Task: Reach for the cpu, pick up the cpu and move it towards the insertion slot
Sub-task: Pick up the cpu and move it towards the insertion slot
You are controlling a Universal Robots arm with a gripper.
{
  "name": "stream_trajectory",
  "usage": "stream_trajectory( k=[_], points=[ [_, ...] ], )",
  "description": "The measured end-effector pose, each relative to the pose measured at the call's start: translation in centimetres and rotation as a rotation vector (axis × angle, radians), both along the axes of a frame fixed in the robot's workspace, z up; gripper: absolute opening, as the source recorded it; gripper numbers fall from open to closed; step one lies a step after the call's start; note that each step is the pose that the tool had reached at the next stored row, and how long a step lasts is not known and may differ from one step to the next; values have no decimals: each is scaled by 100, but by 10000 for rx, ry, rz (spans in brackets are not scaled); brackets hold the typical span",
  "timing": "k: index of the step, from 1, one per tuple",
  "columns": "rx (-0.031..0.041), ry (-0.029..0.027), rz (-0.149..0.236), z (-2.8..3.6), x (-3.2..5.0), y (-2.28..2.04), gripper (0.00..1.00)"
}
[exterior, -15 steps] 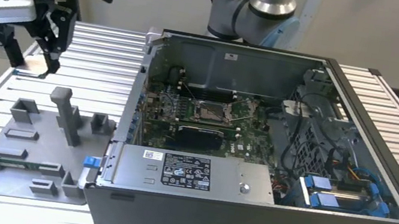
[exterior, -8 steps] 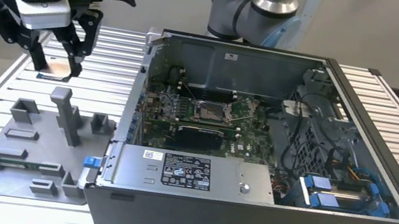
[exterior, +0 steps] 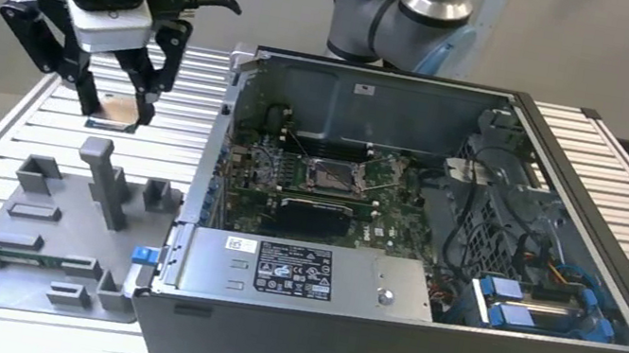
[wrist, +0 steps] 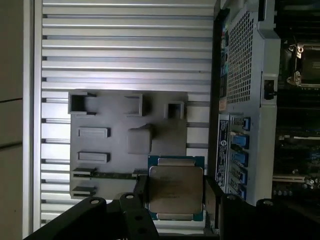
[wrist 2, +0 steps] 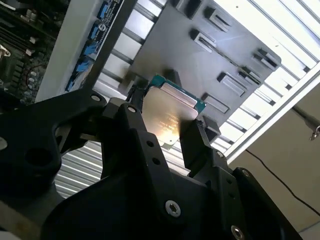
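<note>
My gripper (exterior: 115, 115) hangs above the slatted table at the exterior view's left and is shut on the cpu (exterior: 115, 109), one black finger on each side edge. In both wrist views the cpu (wrist 2: 167, 112) (wrist: 176, 189) is a flat square chip with a silvery top and a green rim, clamped between the fingers (wrist 2: 196, 142) (wrist: 140, 192). It is held clear of the grey fixture plate (wrist: 115, 145) below. The insertion slot (exterior: 332, 176) (wrist: 306, 65), a silver frame with a dark centre, lies on the green board inside the open computer case, to the exterior view's right of the gripper.
The grey fixture plate (exterior: 42, 275) with upright blocks lies on the table in front of the gripper. The case's tall metal wall (exterior: 226, 114) stands between the gripper and the board. Cables and blue connectors (exterior: 523, 303) crowd the case's right side. The arm's base (exterior: 425, 13) stands behind the case.
</note>
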State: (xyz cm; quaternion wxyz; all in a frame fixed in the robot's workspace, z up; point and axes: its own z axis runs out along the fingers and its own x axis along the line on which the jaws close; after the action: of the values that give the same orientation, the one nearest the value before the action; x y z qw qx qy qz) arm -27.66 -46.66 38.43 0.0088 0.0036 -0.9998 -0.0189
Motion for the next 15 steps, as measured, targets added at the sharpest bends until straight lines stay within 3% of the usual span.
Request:
stream_trajectory(
  k=[15],
  points=[
    [0,36,-1,0,537,-2,0]
  ],
)
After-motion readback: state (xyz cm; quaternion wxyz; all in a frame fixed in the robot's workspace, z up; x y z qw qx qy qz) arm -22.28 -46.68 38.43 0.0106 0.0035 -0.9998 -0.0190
